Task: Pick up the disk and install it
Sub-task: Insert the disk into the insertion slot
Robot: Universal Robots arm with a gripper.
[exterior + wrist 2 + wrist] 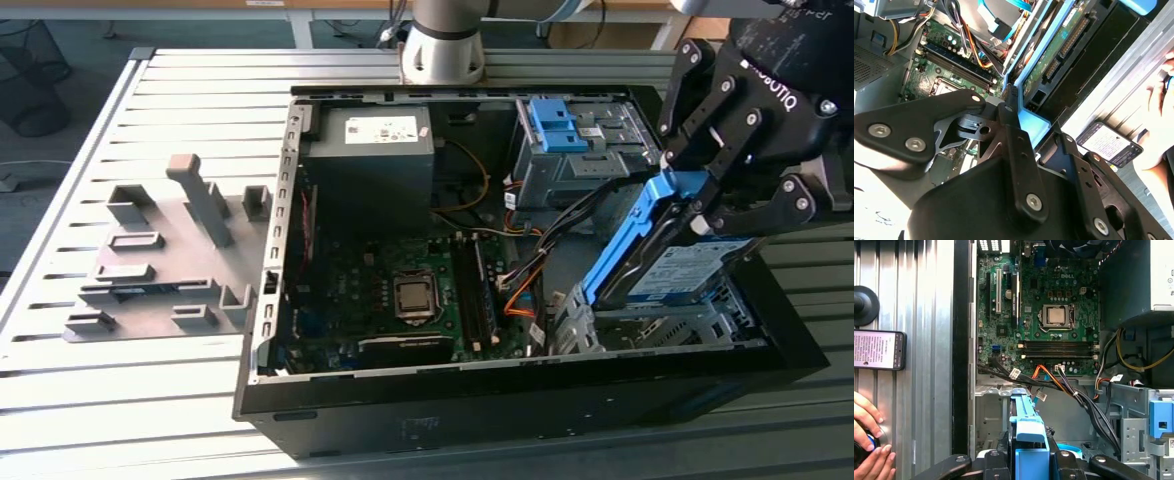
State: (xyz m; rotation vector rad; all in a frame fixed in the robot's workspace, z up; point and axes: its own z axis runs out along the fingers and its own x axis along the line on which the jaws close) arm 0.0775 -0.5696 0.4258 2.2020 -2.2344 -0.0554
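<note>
Blue-railed, the disk point(678, 268) is clamped in my pincer point(705, 200) and hangs tilted just beneath it, over the drive bay point(654, 325). At this tilt, 1 rail could snag the bay's edge or the cables point(527, 275) beside it and jam.

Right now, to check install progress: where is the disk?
The disk is at the exterior view's right, tilted in the gripper, over the computer case's drive cage.
</note>
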